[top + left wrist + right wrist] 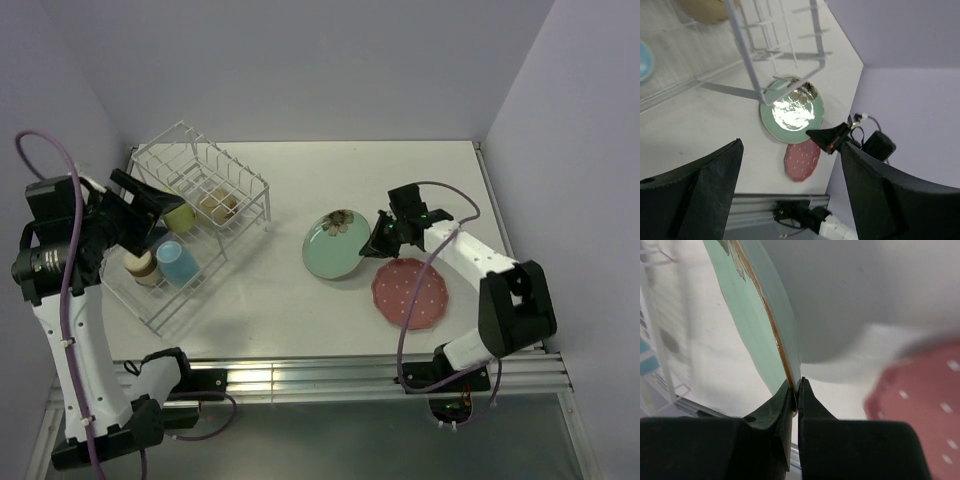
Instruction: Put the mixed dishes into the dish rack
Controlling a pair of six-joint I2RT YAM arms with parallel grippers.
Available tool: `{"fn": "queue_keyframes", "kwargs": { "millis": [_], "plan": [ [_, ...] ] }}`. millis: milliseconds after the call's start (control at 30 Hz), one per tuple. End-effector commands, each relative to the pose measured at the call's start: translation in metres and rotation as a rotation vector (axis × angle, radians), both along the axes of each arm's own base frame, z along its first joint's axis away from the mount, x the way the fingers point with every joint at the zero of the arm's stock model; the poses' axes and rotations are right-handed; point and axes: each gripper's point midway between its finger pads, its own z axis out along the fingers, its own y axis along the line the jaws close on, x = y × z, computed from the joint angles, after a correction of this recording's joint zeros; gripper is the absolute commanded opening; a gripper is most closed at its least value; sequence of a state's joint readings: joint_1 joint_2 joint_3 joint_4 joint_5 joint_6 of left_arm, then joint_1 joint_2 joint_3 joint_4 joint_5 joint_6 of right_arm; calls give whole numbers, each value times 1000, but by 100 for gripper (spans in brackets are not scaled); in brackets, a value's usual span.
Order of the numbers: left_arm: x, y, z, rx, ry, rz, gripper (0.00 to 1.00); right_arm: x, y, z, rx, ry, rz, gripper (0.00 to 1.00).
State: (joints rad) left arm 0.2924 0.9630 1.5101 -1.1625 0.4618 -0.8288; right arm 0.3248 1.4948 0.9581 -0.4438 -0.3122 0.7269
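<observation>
The right claw (796, 390) is closed on the rim of the mint-green flower plate (335, 247). The plate is held tilted over the surface (290, 300), between the dish rack (228, 156) and the pink white-dotted plate (412, 293), which lies flat just beside it. The left claw (790, 147) hangs over the rack's left end with its jaws spread wide and nothing between them; the light blue mug (178, 264) stands in the rack's lower tray, with the yellow mug (181, 216) and cream bowl (218, 207) farther back.
</observation>
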Motion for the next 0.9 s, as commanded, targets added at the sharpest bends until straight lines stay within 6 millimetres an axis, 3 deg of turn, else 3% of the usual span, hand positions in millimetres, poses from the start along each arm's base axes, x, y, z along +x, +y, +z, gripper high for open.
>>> {"fn": "queue_keyframes", "kwargs": {
  "millis": [0, 133, 233, 267, 400, 500, 700, 867],
  "plan": [
    [5, -37, 35, 16, -149, -211, 85, -7, -12, 46, -21, -119, 32, 0],
    [9, -97, 41, -3, -167, -419, 88, -21, -10, 79, 39, -151, 84, 0],
    [21, -123, 47, 4, -194, -485, 89, -31, -13, 96, 58, -164, 108, 0],
    [15, -140, 54, 13, -217, -546, 89, -34, -12, 110, 70, -193, 117, 0],
    [23, -169, 55, 9, -238, -680, 94, -56, -20, 141, 100, -210, 136, 0],
    [26, -174, 56, 46, -267, -748, 98, -81, -16, 167, 160, -227, 189, 0],
    [28, -183, 29, 115, -216, -915, 99, -127, 0, 205, 336, -217, 296, 0],
    [27, -186, 8, 129, -174, -981, 99, -151, 9, 237, 438, -250, 379, 0]
  ]
}}
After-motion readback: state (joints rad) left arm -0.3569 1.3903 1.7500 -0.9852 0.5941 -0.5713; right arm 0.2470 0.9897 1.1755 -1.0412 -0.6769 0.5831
